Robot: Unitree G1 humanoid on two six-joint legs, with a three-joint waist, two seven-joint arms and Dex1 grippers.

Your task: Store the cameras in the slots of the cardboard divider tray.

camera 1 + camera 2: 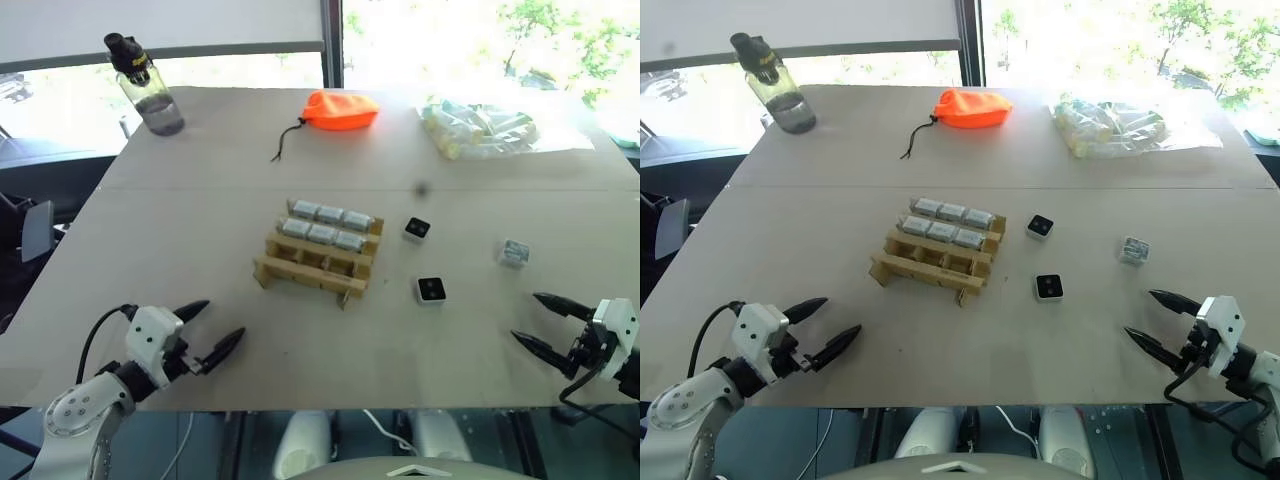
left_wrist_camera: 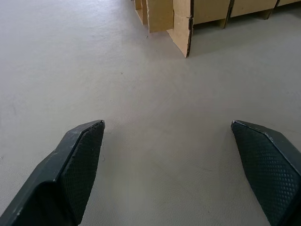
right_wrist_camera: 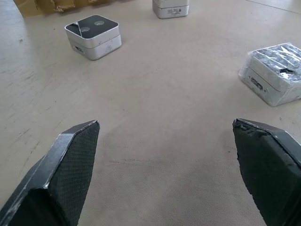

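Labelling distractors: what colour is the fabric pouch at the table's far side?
Bright orange pouch with a dark drawstring; clearest in the left eye view.

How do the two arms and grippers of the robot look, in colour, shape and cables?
Both arms are alike. The left gripper and right gripper each have a white boxy housing with two black, tapered, pointed fingers, whose inner pads are finely textured. A black cable loops behind each wrist. The left arm has a silver-grey rounded joint.
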